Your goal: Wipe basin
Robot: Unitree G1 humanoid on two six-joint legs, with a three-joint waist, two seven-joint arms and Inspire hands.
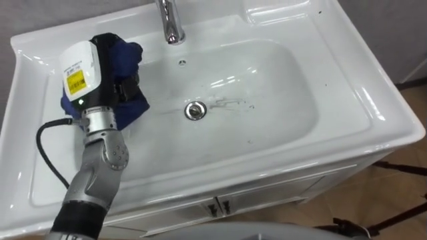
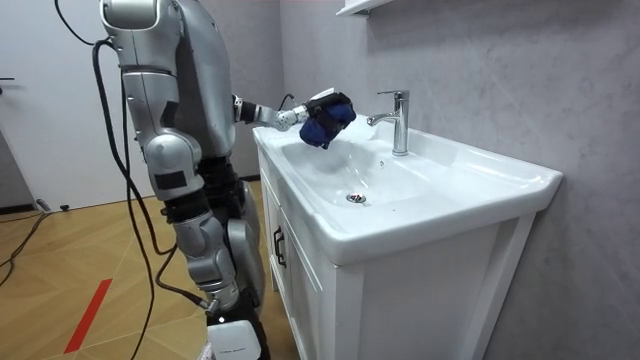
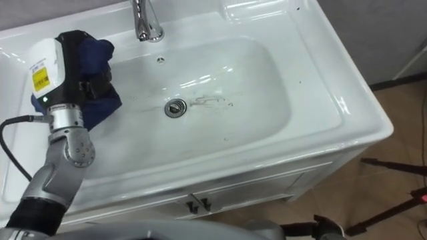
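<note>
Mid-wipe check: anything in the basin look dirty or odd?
Dark scribbled marks on the basin floor right of the drain stand out. The left hand holds the blue cloth by the left wall, away from them.

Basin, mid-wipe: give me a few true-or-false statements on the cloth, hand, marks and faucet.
1. The left hand grips a blue cloth. True.
2. The cloth covers the drain. False: it is at the left side of the basin, apart from the drain.
3. Dark marks show just right of the drain. True.
4. The faucet stands on the basin's right rim. False: it stands at the back rim, behind the drain.
</note>
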